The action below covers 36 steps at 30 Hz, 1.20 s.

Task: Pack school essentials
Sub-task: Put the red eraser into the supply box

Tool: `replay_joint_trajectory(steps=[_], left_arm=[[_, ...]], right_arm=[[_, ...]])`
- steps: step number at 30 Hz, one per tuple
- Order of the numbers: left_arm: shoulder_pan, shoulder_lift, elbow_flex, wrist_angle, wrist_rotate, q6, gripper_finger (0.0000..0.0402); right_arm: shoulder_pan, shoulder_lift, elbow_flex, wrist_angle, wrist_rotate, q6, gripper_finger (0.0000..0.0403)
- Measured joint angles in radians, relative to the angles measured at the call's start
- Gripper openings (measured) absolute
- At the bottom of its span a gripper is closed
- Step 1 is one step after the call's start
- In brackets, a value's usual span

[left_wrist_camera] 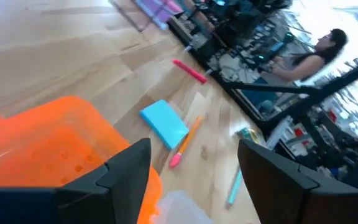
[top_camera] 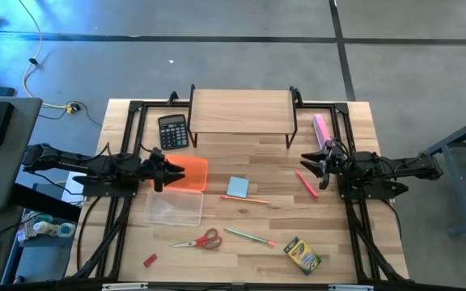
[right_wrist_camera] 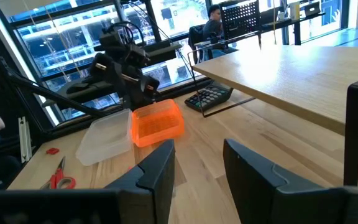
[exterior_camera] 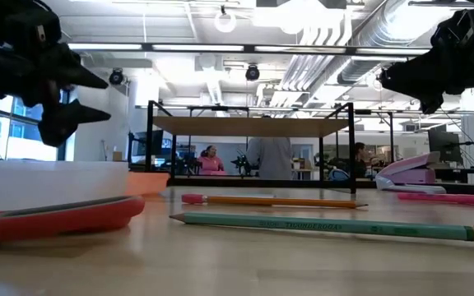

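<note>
Lying nearest the front edge of the light wooden table (top_camera: 354, 242) are the small red eraser (top_camera: 150, 259), the red-handled scissors (top_camera: 200, 239), the thin green pencil (top_camera: 247, 236) and the yellow-green crayon box (top_camera: 302, 255), all apart from one another. Just behind the scissors a clear plastic container (top_camera: 173, 208) is seen, and touching its far side an orange plastic container (top_camera: 186, 173) is found. At mid-table the light blue square notepad (top_camera: 238, 187) is noted, with the thin orange pencil (top_camera: 246, 199) just beside its near edge. The left gripper (top_camera: 175, 172) is held above the orange container with its fingers parted and nothing between them. The pink-red pen (top_camera: 306, 183) is observed on the boards near the right gripper (top_camera: 309, 162), which is raised over the table on the right side; its fingers are seen partly spread and empty in the right wrist view. Farther back, a black calculator (top_camera: 172, 131) is placed beside a low wooden shelf on black metal legs (top_camera: 241, 111), and a pale pink oblong block (top_camera: 322, 129) is seen at the shelf's right end. Beyond the table, seated persons are visible in the room.
</note>
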Motion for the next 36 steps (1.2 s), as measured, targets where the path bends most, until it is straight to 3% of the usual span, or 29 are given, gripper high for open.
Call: replay_joint_trajectory(steps=[5, 10, 16, 20, 26, 36], left_arm=[[0.000, 0.000, 0.050, 0.019, 0.101, 0.028, 0.0232], [0.000, 0.014, 0.178, -0.044, 0.153, 0.084, 0.0231], [0.000, 0.081, 0.421, -0.417, 0.167, 0.207, 0.0231], [-0.006, 0.156, 0.591, -0.712, 0.167, 0.210, 0.0231], [-0.096, 0.285, 0.765, -1.018, 0.185, 0.046, 0.0231], [-0.383, 0.499, 0.831, -1.052, 0.222, -0.247, 0.0231]], right_arm=[[0.000, 0.000, 0.000, 0.000, 0.000, 0.000, 0.0128], [0.000, 0.000, 0.000, 0.000, 0.000, 0.000, 0.0128], [0.000, 0.000, 0.000, 0.000, 0.000, 0.000, 0.0128], [0.000, 0.000, 0.000, 0.000, 0.000, 0.000, 0.0128], [0.000, 0.000, 0.000, 0.000, 0.000, 0.000, 0.0128], [0.000, 0.000, 0.000, 0.000, 0.000, 0.000, 0.0128]])
